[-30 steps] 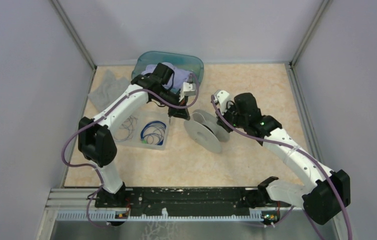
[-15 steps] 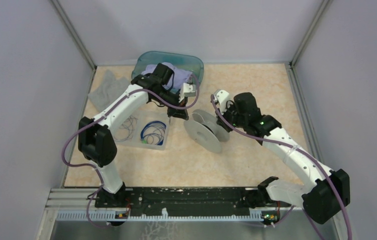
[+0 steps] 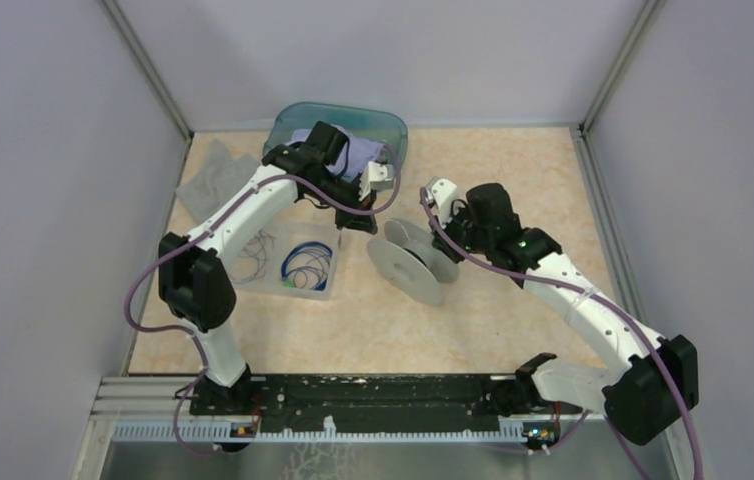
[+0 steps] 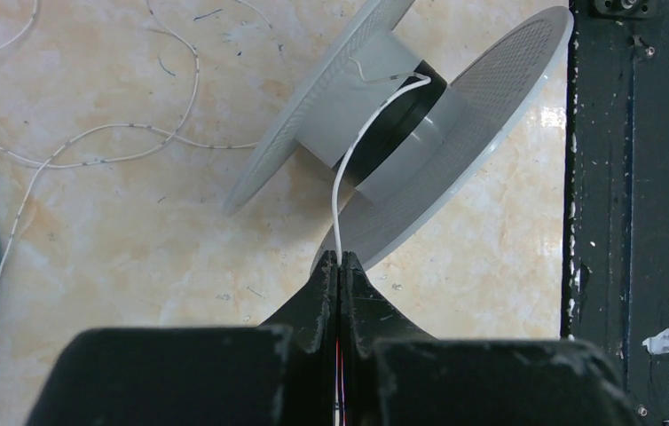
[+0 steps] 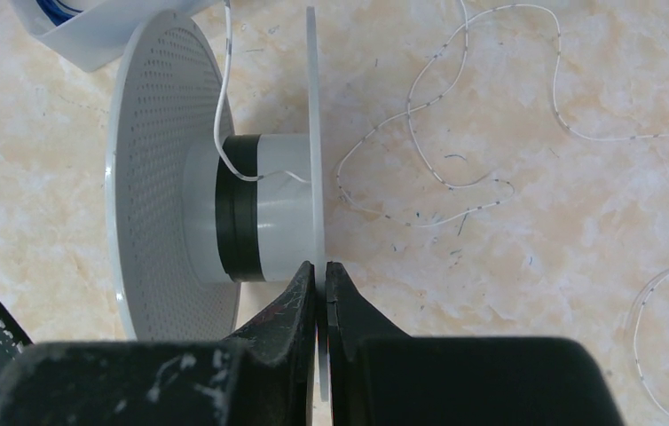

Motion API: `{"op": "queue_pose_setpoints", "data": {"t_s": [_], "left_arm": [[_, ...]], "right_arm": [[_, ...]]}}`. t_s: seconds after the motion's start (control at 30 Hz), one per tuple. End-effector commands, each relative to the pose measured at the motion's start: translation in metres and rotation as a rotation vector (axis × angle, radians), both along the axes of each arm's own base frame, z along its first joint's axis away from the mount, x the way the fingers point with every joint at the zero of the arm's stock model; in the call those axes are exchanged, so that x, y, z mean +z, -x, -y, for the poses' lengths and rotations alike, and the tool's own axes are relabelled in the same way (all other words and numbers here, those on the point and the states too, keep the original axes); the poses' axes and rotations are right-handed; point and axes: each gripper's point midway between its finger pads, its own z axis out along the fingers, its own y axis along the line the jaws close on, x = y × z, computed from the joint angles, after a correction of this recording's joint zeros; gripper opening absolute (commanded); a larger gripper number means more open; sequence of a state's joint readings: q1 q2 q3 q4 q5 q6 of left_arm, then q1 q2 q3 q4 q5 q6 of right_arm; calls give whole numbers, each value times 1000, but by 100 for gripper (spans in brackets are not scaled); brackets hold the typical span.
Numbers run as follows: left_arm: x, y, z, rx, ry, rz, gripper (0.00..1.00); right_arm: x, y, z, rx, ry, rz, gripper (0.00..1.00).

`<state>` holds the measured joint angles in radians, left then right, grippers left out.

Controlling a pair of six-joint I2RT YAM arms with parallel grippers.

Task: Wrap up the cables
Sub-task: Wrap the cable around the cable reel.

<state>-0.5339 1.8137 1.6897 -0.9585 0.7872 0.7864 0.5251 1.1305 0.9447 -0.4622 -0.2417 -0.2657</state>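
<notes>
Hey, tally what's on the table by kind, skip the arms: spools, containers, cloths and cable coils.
Spools: 1, grey spool
Containers: 2, teal bin and clear tray
Cloths: 2, grey cloth and purple cloth
Cable coils: 2, whitish coil and blue coil
Total: 7

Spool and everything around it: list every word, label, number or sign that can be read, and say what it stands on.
None can be read.
The spool has plain dotted discs and a blank core.
The white wire shows only tiny dark ticks, no letters.
The clear tray, the blue tub and the black rail show no legible label from above.
</notes>
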Motion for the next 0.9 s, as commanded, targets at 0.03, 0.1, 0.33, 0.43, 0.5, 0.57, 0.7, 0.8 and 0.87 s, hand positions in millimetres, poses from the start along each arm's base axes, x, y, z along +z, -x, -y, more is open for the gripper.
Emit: {"op": "queue_pose_setpoints", "data": {"t_s": [0.03, 0.1, 0.33, 0.43, 0.5, 0.57, 0.7, 0.8, 0.87], "left_arm": [[3, -10, 4, 5, 15, 23, 0], [8, -12, 9, 11, 43, 22, 0], [26, -17, 25, 42, 139, -16, 0], [24, -20, 25, 57, 135, -13, 0], [22, -23, 24, 74, 125, -13, 0], [22, -28, 25, 88, 135, 1, 0], [17, -25, 23, 76, 128, 1, 0], [18, -19, 20, 45, 129, 19, 0], [18, -13, 16, 32, 117, 16, 0]], "right_arm": [[28, -11, -8, 15, -49, 74, 5], [27, -11, -8, 18, -50, 74, 5], [32, -12, -10, 15, -63, 74, 5], [31, -12, -9, 11, -59, 75, 7], [31, -12, -10, 13, -60, 75, 9], [31, -12, -10, 14, -63, 72, 10], [32, -13, -11, 6, -69, 69, 10], [36, -16, -10, -14, -70, 73, 10], [37, -18, -9, -22, -67, 80, 9]]}}
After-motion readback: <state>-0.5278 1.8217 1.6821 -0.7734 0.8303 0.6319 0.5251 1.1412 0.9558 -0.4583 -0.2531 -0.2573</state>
